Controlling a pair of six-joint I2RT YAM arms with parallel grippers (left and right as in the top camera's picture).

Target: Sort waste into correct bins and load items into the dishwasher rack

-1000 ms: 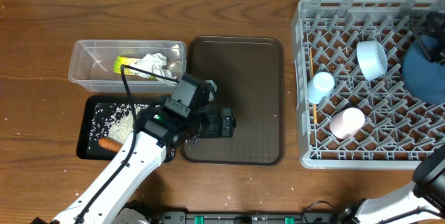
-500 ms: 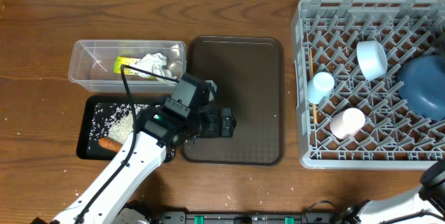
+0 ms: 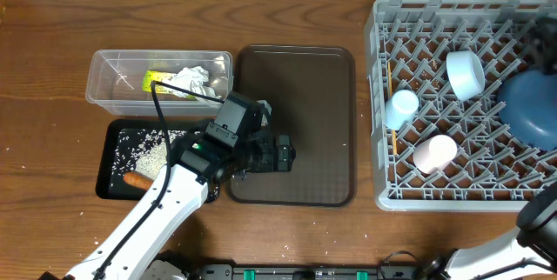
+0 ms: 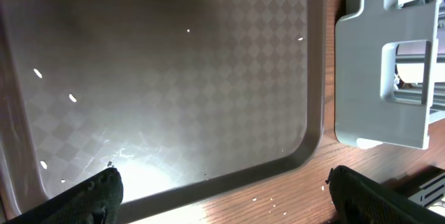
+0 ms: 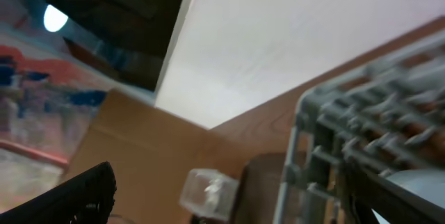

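While the left gripper (image 4: 224,206) is hanging wide open and empty just above a corner of the brown serving tray (image 4: 174,78), nothing is sitting between its fingers (image 4: 97,195). A few white specks (image 4: 71,97) are lying on the tray under it. The dishwasher rack (image 3: 380,141) is sitting out past the left fingertips, across the tray, well apart.

The clear tub (image 3: 100,84) and black tray (image 3: 111,169) are sitting back behind the left wrist, beside the serving tray's other edge. The tub is holding the crumpled tissue (image 3: 190,80) and the yellow-green wrapper (image 3: 157,78). The black tray is holding the rice grains (image 3: 148,145) and the carrot piece (image 3: 137,179).

The right gripper (image 5: 229,206) is also standing spread fully open, gripping nothing. The overhead is catching part of its arm at the frame corner and the blurred gripper at the right edge, over the rack. Its wrist view is coming out blurry, showing the rack's corner below and ahead of it, with the tub tiny beyond.

Inside the rack, the blue plate (image 3: 529,106) is sitting at the side nearest the right arm. The white bowl (image 3: 466,73) is lying on its side just beside the plate. The light blue cup (image 3: 403,106) and pink cup (image 3: 434,153) are lying among the pegs toward the left gripper's side. The chopsticks (image 3: 393,143) are showing as a thin wooden strip by the rack wall closest to the left gripper. Everything is resting on the wooden table (image 3: 52,54).
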